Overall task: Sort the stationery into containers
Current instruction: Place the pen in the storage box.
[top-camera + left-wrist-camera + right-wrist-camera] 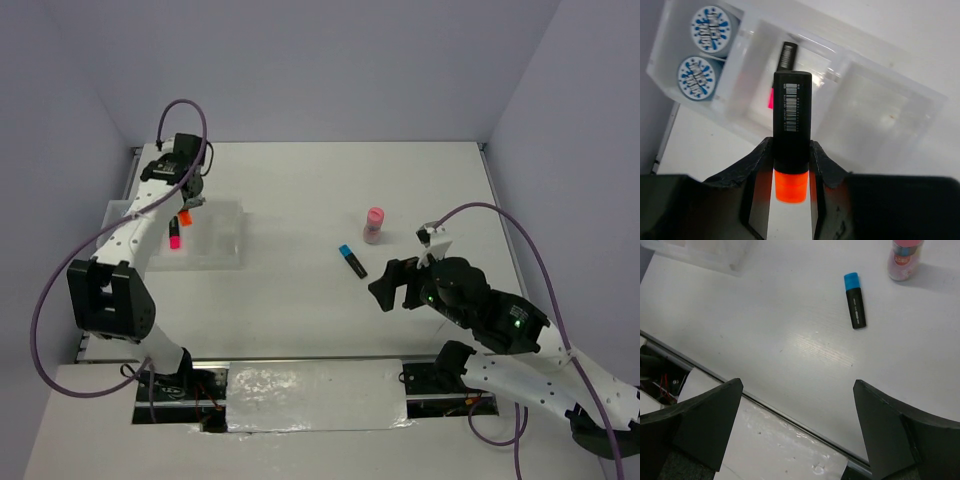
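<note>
Left end effector: clenched on the orange marker, over the tray.
Pink marker: lying in the middle compartment.
Small tubs: both in one end compartment.
Blue marker: flat on the desk, near the upright tube.
Right end effector: released, empty.

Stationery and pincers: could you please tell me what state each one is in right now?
orange marker, held in the left pincer above the tray
pink marker, lying in the tray's middle compartment
small tubs, both in the tray's end compartment
blue marker, lying on the table, unsorted
tube, upright on the table, capped
left pincer, shut on the orange marker
right pincer, open, empty
</note>
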`<state>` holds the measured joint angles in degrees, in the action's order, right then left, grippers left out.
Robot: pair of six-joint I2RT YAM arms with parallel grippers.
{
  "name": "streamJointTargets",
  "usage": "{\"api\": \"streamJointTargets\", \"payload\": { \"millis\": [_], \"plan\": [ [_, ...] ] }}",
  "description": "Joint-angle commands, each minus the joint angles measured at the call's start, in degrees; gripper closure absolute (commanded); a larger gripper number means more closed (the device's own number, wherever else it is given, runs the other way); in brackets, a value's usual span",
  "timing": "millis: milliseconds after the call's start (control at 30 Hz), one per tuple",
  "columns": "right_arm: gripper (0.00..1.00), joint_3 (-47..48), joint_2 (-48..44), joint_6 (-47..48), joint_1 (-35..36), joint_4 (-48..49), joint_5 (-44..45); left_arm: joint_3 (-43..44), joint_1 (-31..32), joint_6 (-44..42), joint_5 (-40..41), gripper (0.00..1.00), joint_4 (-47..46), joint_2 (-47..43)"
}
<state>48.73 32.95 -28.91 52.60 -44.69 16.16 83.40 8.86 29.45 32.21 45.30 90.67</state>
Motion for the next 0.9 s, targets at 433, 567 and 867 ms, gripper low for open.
{"api": "streamJointTargets", "payload": {
  "millis": [433,567,867],
  "plan": [
    [0.0,-2.1,0.4,3.6,-0.3,6.4,-4.3,4.1,-12.5,-6.7,-4.3,0.89,1.7,12.1],
    [0.0,-2.6,0.9,3.4,-0.3,7.1,-4.6,2.3,-12.8,-6.6,-4.7,0.68,0.9,12.8],
    [0.0,-3.0,5.6,5.2,-0.4,8.6,-8.0,3.0,-13.8,-5.5,-6.2,0.17,1.1,11.8]
  ]
}}
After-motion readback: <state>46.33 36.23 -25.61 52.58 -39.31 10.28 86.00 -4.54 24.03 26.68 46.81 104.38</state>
